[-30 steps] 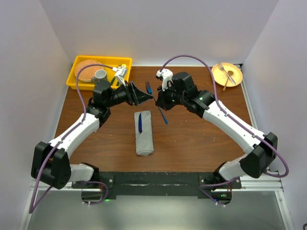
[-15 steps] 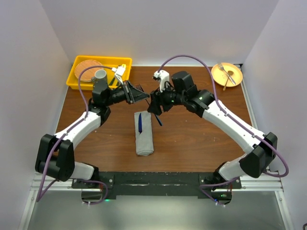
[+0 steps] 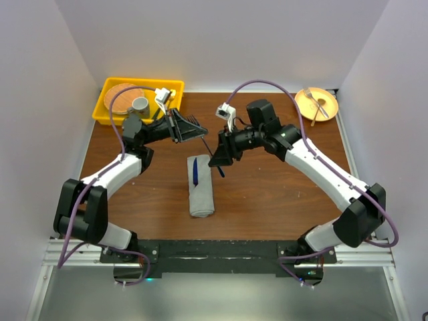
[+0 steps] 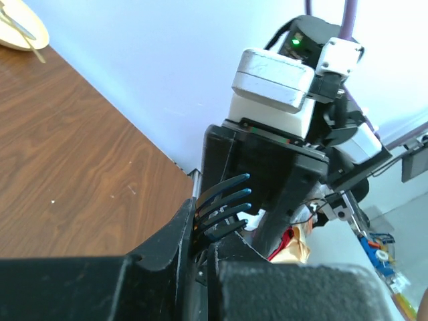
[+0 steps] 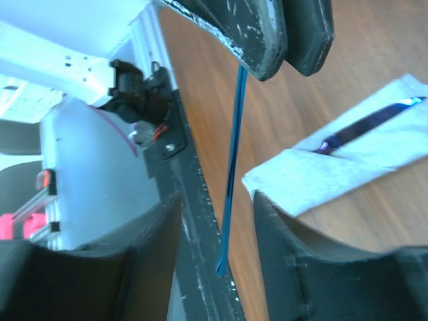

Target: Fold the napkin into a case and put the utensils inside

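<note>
Fork (image 5: 233, 147) caught mid-handover above table (image 3: 281, 194): left gripper (image 3: 192, 129) pinched shut just below tines, handle hanging near-right. Right gripper (image 3: 218, 158) jaws half apart, straddling handle, seemingly clear of it. Folded napkin (image 3: 200, 190) lies centre, knife (image 3: 194, 170) tucked in far mouth; fork likely bound there too.

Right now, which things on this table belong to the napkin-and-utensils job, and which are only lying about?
Belong to the job:
grey napkin case
blue knife, tucked in it
blue fork

Lying about:
yellow bin
grey cup
woven plate
yellow plate with other cutlery
</note>
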